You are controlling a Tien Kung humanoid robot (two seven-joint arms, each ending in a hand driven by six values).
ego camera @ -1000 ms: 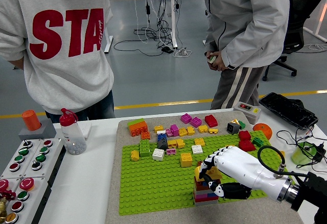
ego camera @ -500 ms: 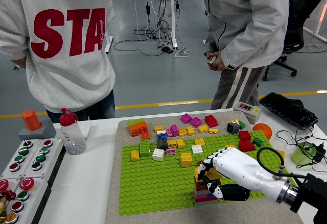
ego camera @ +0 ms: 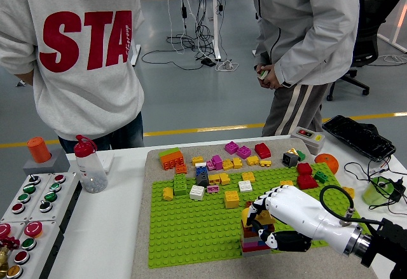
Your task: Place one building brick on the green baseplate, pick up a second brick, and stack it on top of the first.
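One white robot hand, the right hand (ego camera: 280,218), reaches in from the table's right edge, its fingers (ego camera: 259,204) curled over a yellow brick (ego camera: 249,216) atop a small brick stack (ego camera: 254,238). That stack stands near the middle of the front edge of the green baseplate (ego camera: 191,228). Loose bricks (ego camera: 216,164) crowd the baseplate's far edge. Two people stand beyond the table's far edge.

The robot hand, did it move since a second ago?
Yes, a little. The robot hand slid down toward the near edge of the green baseplate, staying on the brick stack.
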